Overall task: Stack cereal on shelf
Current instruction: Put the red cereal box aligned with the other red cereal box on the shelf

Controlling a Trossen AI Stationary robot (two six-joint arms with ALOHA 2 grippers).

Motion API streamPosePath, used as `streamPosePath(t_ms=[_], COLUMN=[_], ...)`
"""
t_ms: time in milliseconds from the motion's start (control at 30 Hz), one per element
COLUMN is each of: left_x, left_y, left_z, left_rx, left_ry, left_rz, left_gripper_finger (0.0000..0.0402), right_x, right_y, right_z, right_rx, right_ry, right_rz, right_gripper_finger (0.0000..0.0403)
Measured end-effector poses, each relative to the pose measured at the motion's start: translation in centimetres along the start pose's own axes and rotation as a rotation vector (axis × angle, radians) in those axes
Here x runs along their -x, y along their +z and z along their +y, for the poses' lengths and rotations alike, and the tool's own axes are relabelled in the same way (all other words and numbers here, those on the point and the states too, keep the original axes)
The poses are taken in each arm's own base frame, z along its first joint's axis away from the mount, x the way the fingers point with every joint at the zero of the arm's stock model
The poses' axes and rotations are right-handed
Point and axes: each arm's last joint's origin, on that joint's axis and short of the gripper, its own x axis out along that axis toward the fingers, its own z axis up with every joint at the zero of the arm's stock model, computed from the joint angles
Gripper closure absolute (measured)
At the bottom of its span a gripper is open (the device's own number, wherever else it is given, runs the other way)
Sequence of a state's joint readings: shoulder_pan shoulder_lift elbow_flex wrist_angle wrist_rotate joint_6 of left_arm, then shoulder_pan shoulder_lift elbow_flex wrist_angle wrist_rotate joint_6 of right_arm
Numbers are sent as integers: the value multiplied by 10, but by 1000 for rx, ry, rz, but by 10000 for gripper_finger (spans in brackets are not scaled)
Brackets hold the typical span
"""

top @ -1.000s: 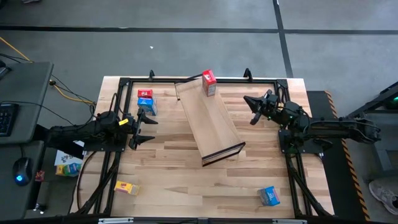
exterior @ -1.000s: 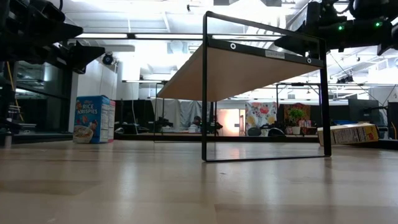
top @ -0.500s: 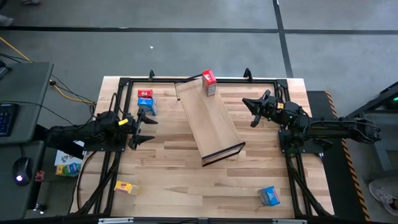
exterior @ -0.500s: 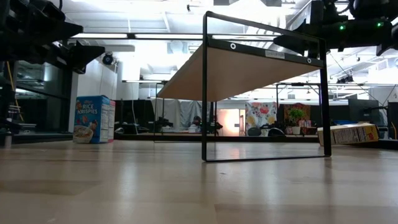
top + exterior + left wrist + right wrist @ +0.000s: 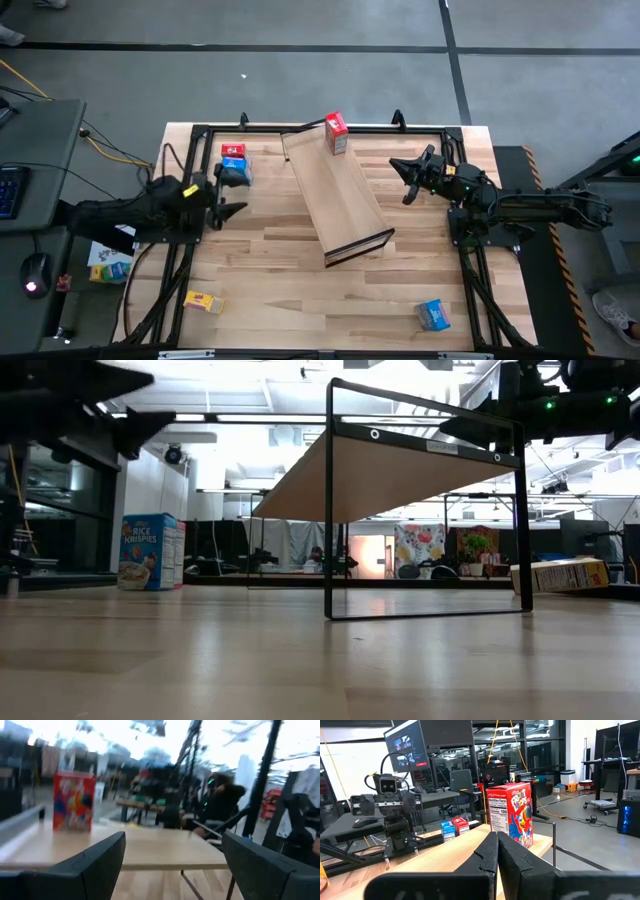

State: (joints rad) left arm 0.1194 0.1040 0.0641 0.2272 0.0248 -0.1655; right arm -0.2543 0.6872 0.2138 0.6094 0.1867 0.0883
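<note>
Across the table in the high view, the shelf lies diagonally at the middle with one red cereal box standing on its far end. A red box and a blue box sit together at the far left, just beside the left pincer, whose fingers are apart. A yellow box lies near left, another blue box near right. The right pincer hovers right of the shelf, fingers together.

Low view: a blue box reads "RICE KRISPIES"; a yellow box lies right of the shelf.

Left wrist view: fingers spread, the red box on the shelf above the left one.

Right wrist view: closed fingers point at the red box, marked "Froot Loops", "Nutrition Facts" and "100".
</note>
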Motion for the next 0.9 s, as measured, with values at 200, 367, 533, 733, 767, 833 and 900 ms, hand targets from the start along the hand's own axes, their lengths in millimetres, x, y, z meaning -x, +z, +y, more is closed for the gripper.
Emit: streamPosePath(t_ms=[200, 367, 533, 733, 767, 833, 900], left_x=[-26, -56, -74, -82, -82, -81, -80], left_y=[31, 75, 118, 140, 139, 135, 132], left_z=[-1, 8, 31, 64, 69, 79, 87], left_rx=[-21, -138, -163, -86, -90, -108, -96], left_ry=[62, 226, 460, 591, 606, 634, 664], left_rz=[198, 406, 705, 909, 944, 998, 1036], left_gripper_finger=[80, 80, 80, 80, 80, 80, 80], right_x=[0, 0, 0, 0, 0, 0, 0], right_y=[0, 0, -1, -3, -3, -3, -3], right_z=[0, 0, 0, 0, 0, 0, 0], right_rx=[0, -7, -6, -2, -2, -2, -2], right_ry=[0, 0, -1, -3, -3, -3, -4], right_rz=[0, 1, 10, 29, 29, 29, 29], right_gripper_finger=[403, 403, 403, 403, 403, 403, 403])
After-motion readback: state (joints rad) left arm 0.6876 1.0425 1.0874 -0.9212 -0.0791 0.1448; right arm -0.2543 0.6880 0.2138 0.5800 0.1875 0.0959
